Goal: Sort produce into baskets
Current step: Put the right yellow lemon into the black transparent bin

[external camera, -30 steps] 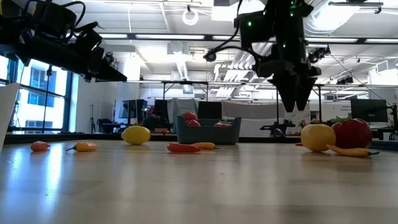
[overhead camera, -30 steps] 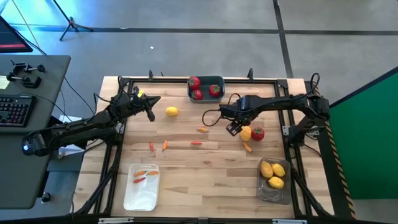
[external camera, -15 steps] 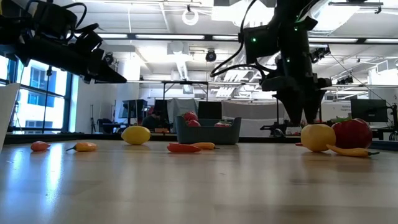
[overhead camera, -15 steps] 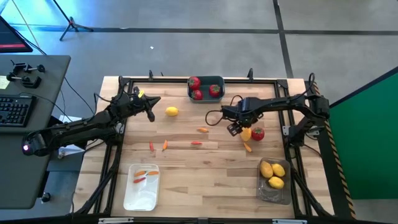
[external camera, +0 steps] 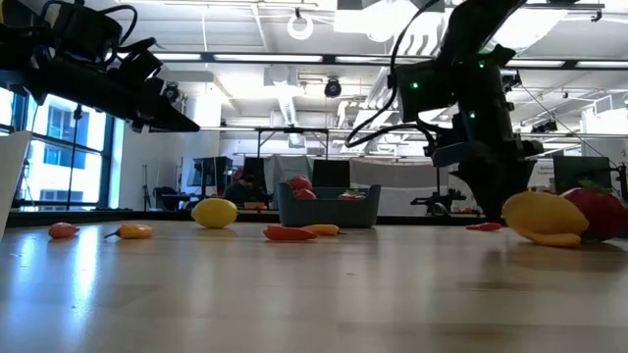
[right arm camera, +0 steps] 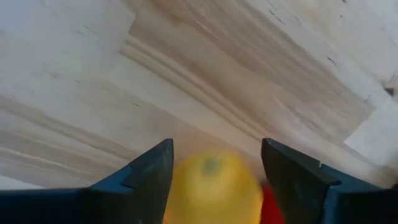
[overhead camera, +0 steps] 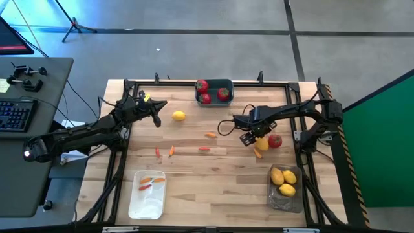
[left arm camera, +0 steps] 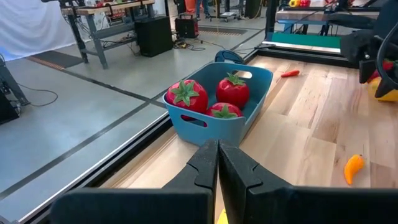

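I see the white bin [overhead camera: 147, 194] with two orange peppers and a red one, the blue-grey bin [overhead camera: 214, 91] with three red fruits, the smoky bin [overhead camera: 285, 188] with two lemons and a mango. My right gripper [overhead camera: 253, 138] straddles a loose lemon [right arm camera: 212, 186], fingers spread, not gripping; left gripper [left arm camera: 217, 163] is pinched closed, empty.

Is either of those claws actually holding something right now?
No firm hold shows. The right claw stands open around the yellow lemon-shaped toy, one finger on each side. The left claw is shut on nothing.
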Controlling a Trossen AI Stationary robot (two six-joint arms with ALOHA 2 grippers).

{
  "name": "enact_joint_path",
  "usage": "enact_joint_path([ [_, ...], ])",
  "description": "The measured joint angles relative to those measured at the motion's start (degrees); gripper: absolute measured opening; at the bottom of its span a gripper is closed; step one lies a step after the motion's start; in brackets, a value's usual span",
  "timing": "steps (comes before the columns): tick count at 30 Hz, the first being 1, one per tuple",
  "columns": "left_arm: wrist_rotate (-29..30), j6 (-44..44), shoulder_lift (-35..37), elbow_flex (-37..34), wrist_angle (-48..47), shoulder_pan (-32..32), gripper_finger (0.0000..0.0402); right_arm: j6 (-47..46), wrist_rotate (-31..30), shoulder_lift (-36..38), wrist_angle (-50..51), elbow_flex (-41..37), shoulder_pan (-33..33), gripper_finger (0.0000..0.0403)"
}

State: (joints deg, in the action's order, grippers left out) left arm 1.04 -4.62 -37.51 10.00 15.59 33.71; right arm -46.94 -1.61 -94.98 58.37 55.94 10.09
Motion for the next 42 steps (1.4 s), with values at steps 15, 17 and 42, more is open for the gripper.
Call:
enact_joint_path([
  [15,0.0,0.0,0.0,0.0,-0.2,0.0,0.0,11.2,-1.8,0.0,1.4,10.2,-1.1,0.0012],
  [17,0.0,0.0,0.0,0.0,-0.7,0.0,0.0,12.5,-1.8,0.0,2.3,12.6,-1.7,0.0019],
  [42,0.0,0.0,0.0,0.0,-1.9,0.0,0.0,14.4,-1.0,0.0,15.7,15.7,-11.7,0.0289],
])
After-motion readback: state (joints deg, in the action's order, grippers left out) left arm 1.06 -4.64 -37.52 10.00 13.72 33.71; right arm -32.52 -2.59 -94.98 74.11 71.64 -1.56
